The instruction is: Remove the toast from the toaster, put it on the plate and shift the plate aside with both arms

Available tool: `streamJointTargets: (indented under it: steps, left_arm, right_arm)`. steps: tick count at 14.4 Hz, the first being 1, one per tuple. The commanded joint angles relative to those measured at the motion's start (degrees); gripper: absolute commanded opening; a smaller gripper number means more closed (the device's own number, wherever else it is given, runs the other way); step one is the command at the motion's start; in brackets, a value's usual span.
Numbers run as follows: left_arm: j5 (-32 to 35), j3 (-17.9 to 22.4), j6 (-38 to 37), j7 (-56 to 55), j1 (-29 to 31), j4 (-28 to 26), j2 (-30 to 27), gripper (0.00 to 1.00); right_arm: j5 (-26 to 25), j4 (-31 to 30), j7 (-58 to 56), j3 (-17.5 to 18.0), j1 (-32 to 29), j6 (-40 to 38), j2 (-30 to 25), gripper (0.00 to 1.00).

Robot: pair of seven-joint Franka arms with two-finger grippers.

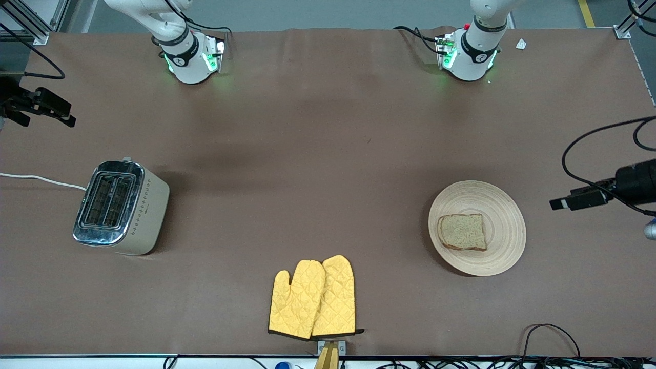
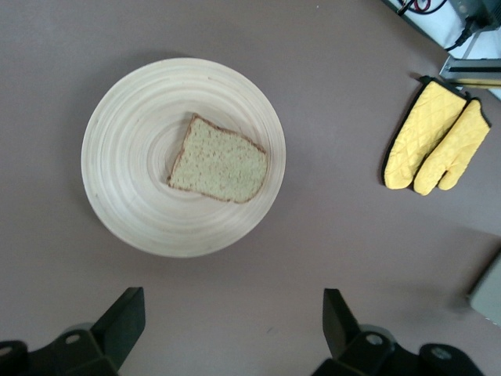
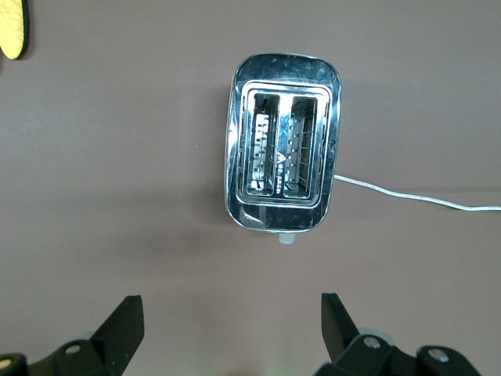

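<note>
The toast (image 1: 463, 231) lies flat on the round wooden plate (image 1: 505, 205), toward the left arm's end of the table. In the left wrist view, the toast (image 2: 219, 160) sits a little off the middle of the plate (image 2: 125, 125). My left gripper (image 2: 232, 329) is open and empty, high over the bare table beside the plate. My right gripper (image 3: 232, 333) is open and empty, high over the table beside the toaster (image 3: 283, 145). The front view shows both arms' bases (image 1: 192, 56) and both grippers.
The silver two-slot toaster (image 1: 120, 205) stands toward the right arm's end, both slots empty, its white cord (image 1: 41, 179) running off the table edge. A pair of yellow oven mitts (image 1: 313, 297) lies at the table edge nearest the front camera. Black cables hang at the left arm's end.
</note>
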Motion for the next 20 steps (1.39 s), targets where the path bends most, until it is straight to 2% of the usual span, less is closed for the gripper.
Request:
streamJointTargets:
  steps: [1,3,4,5,8,10,12,17,20]
  left_arm:
    - [5.36,-2.67,-2.04,-2.3,0.54,-1.62,-5.64,1.0]
    - [8.53,-2.68,-3.7,-1.34,-0.86,-1.71,-8.45,1.0]
    - [10.89,-0.59,-4.76,-0.99,-4.17,-1.89,-10.12,1.0]
    - [13.01,4.3,-5.72,-0.38,-8.91,-1.89,-11.97,1.0]
    - [13.29,18.46,-8.44,4.71,-23.5,-2.06,-15.67,1.0]
    - [12.68,24.54,-11.61,9.19,-29.4,-3.81,-18.03,1.0]
    - [12.5,29.38,-11.54,9.65,-35.21,-7.67,-21.63,1.0]
    - [11.88,30.45,-8.46,14.66,-36.9,-15.59,-28.24,1.0]
    - [12.06,30.46,-9.25,17.02,-36.2,-14.46,-27.9,1.0]
  right_arm:
    - [0.3,-0.84,0.51,0.55,-0.55,-0.36,-1.2,1.0]
    - [0.3,-0.84,0.51,0.55,-0.55,-0.45,-1.2,1.0]
    - [0.3,-0.84,0.51,0.55,-0.46,-0.45,-1.2,1.0]
    - [0.3,-0.93,0.51,0.55,-0.46,-0.45,-1.2,1.0]
    - [0.39,-0.84,0.51,0.55,-0.46,-0.45,-1.2,1.0]
    - [0.48,-0.84,0.51,0.64,-0.46,-0.36,-1.2,1.0]
    - [0.48,-0.84,0.59,0.64,-0.37,-0.45,-1.2,1.0]
    - [0.48,-0.93,0.59,0.64,-0.37,-0.37,-1.2,1.0]
    - [0.48,-0.84,0.59,0.64,-0.46,-0.36,-1.2,1.0]
